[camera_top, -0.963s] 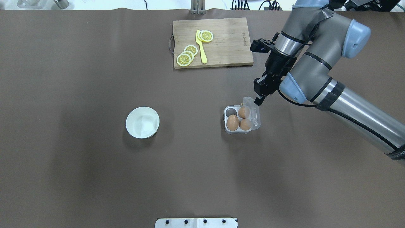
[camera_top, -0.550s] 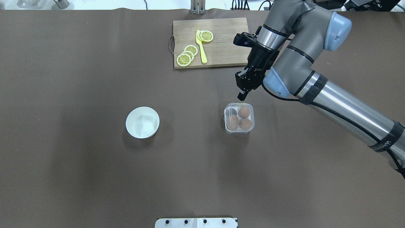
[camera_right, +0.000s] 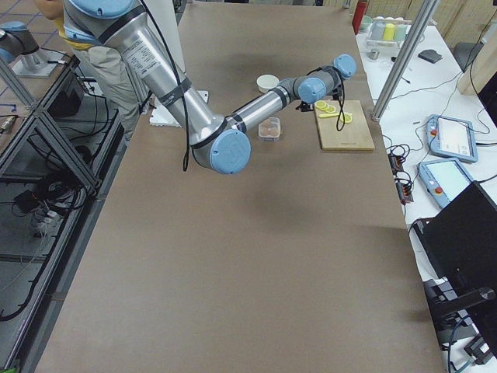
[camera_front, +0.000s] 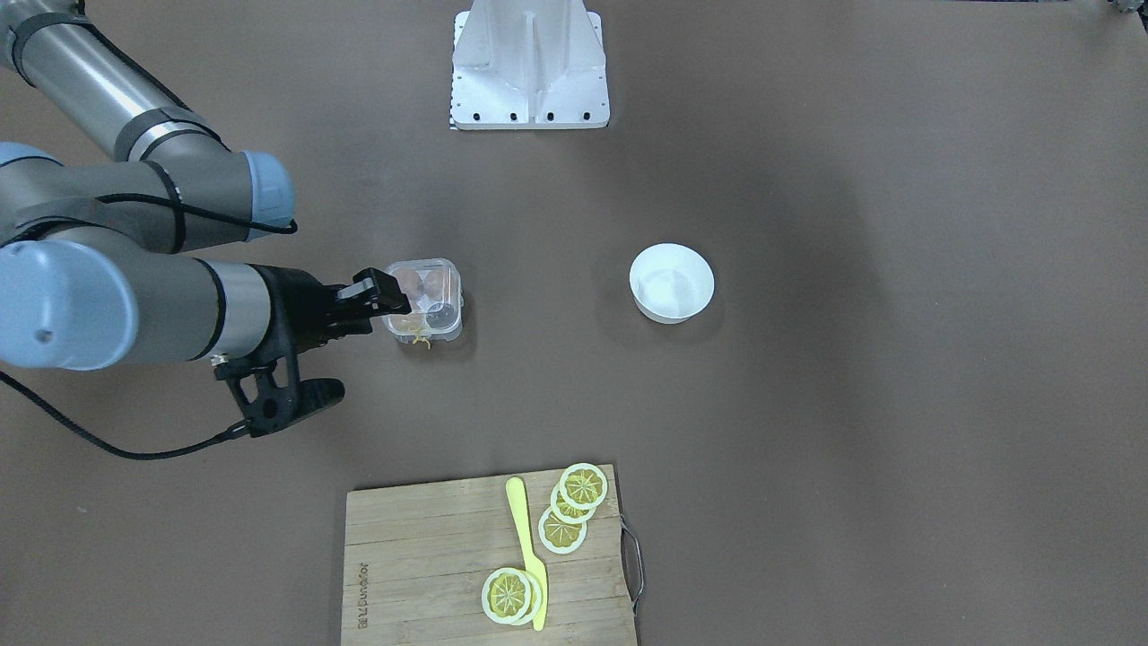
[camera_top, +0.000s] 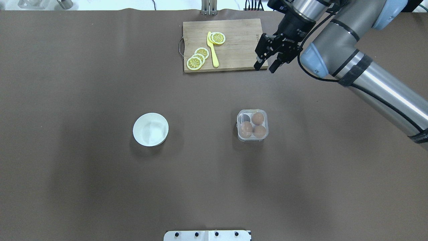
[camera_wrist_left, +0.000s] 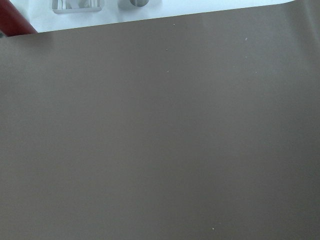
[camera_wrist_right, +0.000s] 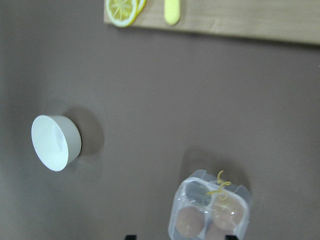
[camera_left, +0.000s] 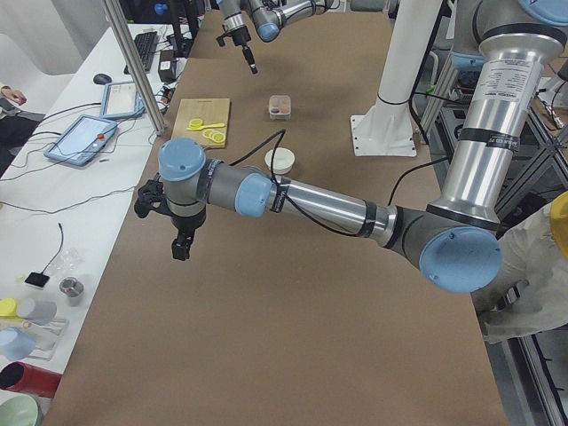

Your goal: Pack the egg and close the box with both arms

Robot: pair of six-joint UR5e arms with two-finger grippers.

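Where the bench (camera_top: 83, 83) runs closest to the robot, the foot of a white stand (camera_top: 207, 235) sits at the middle of the near edge.

Left arm: reaches out toward the bench's left end. Left claw (camera_left: 180, 244) points down, raised above the brown surface, well apart from everything else. It shows only in the side view, so I cannot tell if it is parted or closed. Its wrist camera shows plain brown bench.

Mid-bench, left of centre: white bowl (camera_top: 150, 129), upright.

Mid-bench, right of centre: box (camera_top: 252, 125), flat on the bench, clear lid down over the tray.
- Three brown eggs (camera_top: 246, 129) lie under the lid: one in the near-left cell, one in the near-right, one in the far-right. They look alike, so I cannot tell which was packed.
- Far-left cell shows dark grey.
- A bit of yellow string (camera_wrist_right: 220, 185) curls at the box's far edge.

Far side: wooden cutting board (camera_top: 240, 43) with lemon slices (camera_top: 194, 63) and a yellow knife (camera_top: 212, 50).

Right arm: comes in from the far right. Right claw (camera_top: 264, 67) hangs in the air over the board's near-right corner in the overhead view, fingers (camera_top: 257, 65) spread apart, nothing between them. It is well apart from the box.
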